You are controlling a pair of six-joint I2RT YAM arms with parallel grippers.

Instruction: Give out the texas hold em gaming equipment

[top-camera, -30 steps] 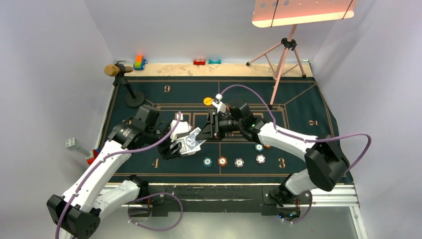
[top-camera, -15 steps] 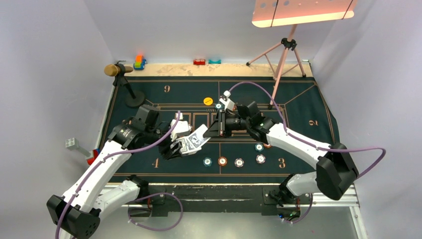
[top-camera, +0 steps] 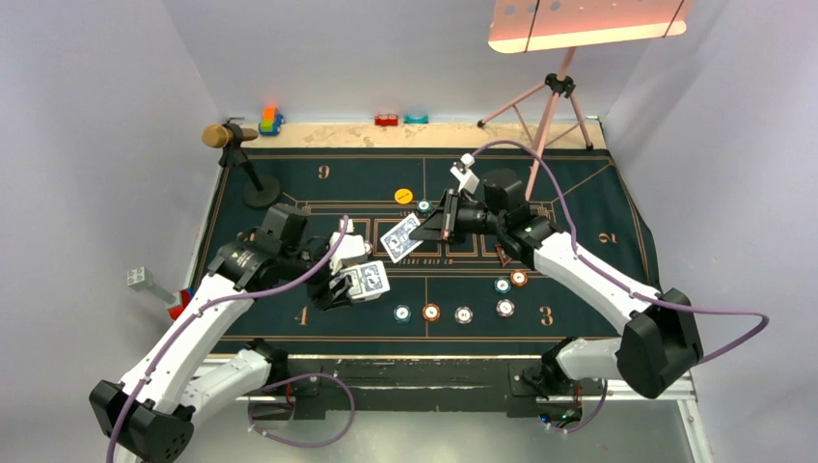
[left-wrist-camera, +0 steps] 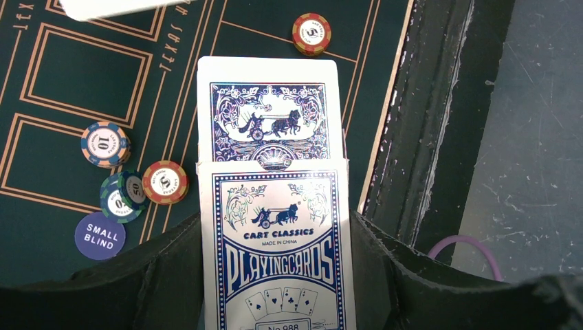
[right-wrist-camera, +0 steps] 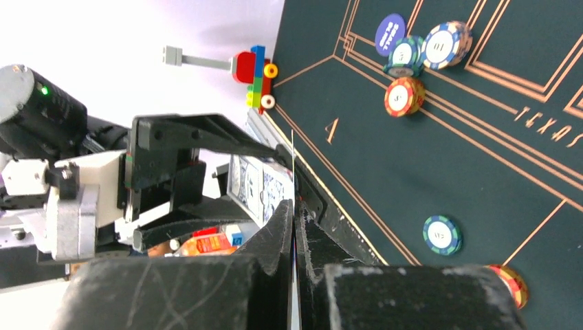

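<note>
The right end effector [top-camera: 425, 230] is pinched on 1 blue-backed paper playing card [top-camera: 400, 237]. It grips the card by an edge, so the card hangs free above the middle of the dark green gold-lined felt mat [top-camera: 588, 198]. The right wrist view shows the card edge-on between the pressed fingers. The left end effector [top-camera: 340, 289] clamps the blue-and-white cardboard card box [left-wrist-camera: 277, 261] by its sides with the open end outward, so the deck [left-wrist-camera: 268, 110] sticks out where a card can be drawn. Round striped chips [top-camera: 431, 312] lie in a row on the mat near the arms. A navy small-blind disc [left-wrist-camera: 100, 236] rests just beside 3 more. Dealing looks under way, and this card likely needs a player's spot.
</note>
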